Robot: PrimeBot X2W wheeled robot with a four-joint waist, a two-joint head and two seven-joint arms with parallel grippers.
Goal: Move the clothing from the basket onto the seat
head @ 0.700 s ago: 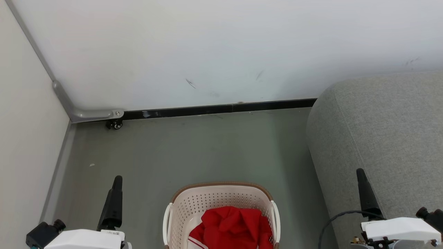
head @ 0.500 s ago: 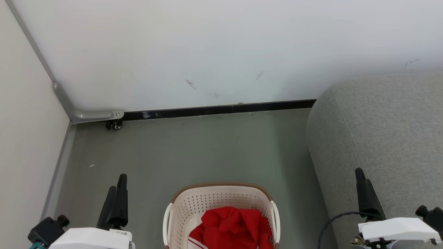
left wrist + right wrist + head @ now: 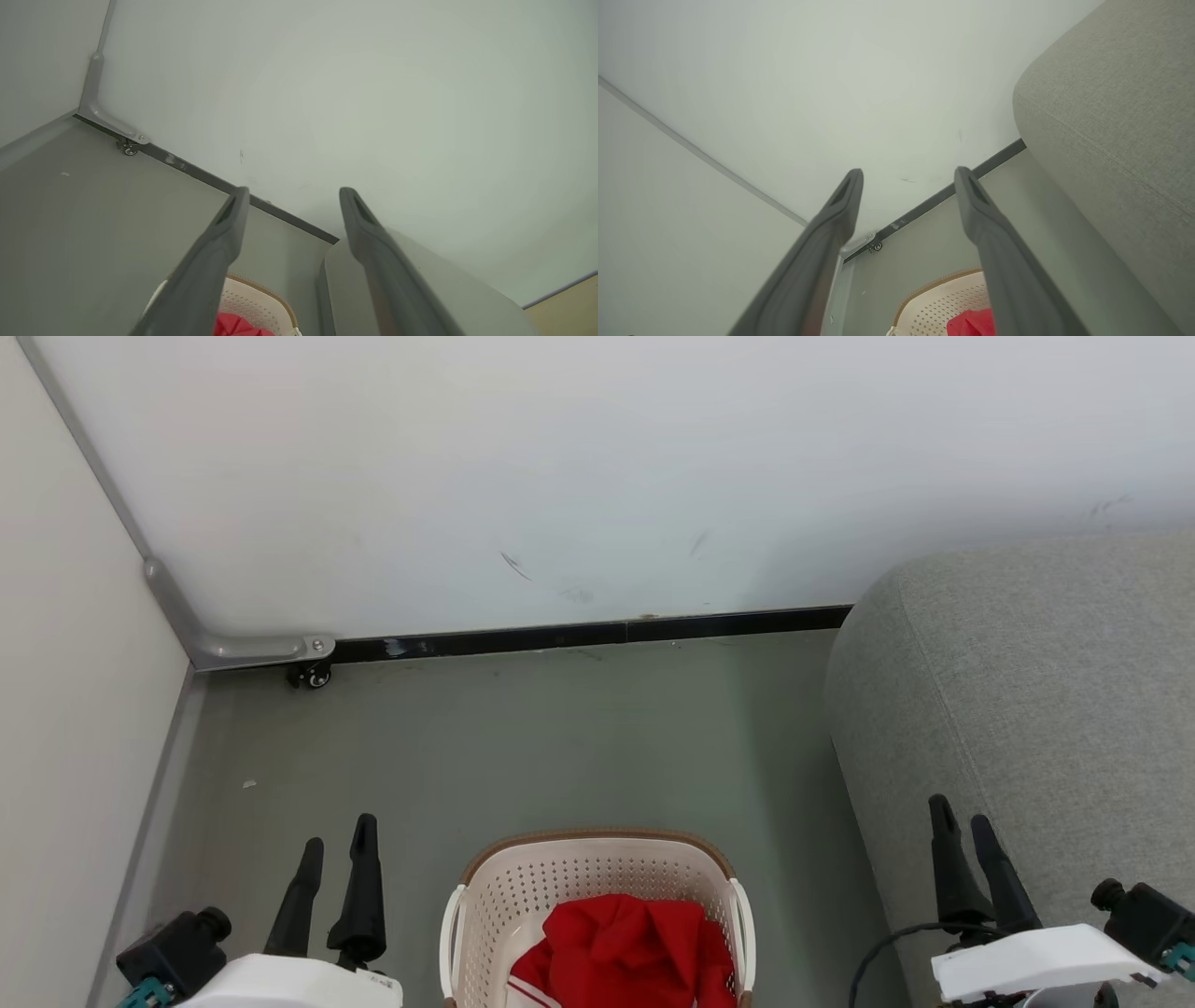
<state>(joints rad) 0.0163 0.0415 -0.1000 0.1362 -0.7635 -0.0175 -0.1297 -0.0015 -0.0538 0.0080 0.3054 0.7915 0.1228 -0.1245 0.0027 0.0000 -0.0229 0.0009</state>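
Spread wide and empty, the left pincer (image 3: pixel 339 835) hangs left of the basket (image 3: pixel 597 870), the right pincer (image 3: pixel 960 812) beside the seat (image 3: pixel 1027 691). Red clothing (image 3: pixel 625 943) sits heaped in the basket between them. Head view takes in its white handles (image 3: pixel 453 933); the wrist views catch the brown rim (image 3: pixel 941 278) and a scrap of red.

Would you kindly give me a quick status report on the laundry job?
Left gripper open, empty. Right gripper open, empty. Clothing in basket, untouched. Seat to the right, nothing in between.
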